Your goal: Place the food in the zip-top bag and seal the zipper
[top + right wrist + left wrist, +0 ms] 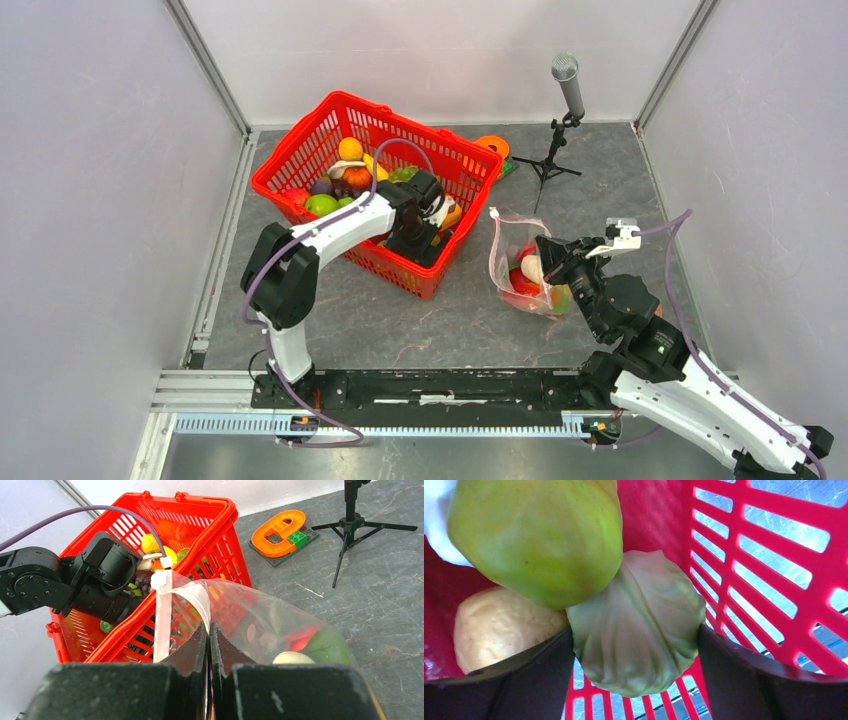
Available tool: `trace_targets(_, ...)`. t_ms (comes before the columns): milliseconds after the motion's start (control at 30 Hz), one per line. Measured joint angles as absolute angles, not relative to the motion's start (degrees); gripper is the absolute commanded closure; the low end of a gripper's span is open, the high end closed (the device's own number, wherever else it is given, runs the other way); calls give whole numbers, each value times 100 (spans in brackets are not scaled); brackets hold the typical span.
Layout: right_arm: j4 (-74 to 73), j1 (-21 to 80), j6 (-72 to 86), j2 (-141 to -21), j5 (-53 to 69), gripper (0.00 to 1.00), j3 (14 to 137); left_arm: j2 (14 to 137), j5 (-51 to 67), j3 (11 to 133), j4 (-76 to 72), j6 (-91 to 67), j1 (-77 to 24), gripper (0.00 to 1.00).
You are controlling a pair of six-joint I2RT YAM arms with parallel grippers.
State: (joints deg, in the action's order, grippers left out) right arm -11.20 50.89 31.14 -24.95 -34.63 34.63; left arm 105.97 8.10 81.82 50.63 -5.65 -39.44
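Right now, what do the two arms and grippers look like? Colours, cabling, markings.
Both alike: the left arm and right arm have white links with rounded black joint housings. A thin purple cable loops along each. The left gripper and right gripper are matte black with wedge-shaped fingers. No markings visible.

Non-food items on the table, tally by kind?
basket: 1
bag: 1
mic stand: 1
orange e-piece on its plate: 1
Total: 4
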Motion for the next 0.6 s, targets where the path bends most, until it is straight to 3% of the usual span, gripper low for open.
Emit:
trace_targets(33,-1120,5089,3114,-2506,-3461,92,3463,10615,790,8191,5072,-556,-3953,36)
trace_targets(133,-1122,5089,3114,-2532,-3454,92,3463,10613,790,8202,5087,-510,-3951,65)
trace_targets(333,-1122,5089,3114,-2530,-3459,92,3463,10575,784,8202,5081,-497,-3975,89)
trace_targets(433,-1122,5089,3116,-2530,-3459,92,3463,10471,775,8200,5057,-517,-3997,96)
trace_targets(600,-1122,5089,3116,-2530,-3459,92,3463,9907,655,8173,5050,-534,-4040,98)
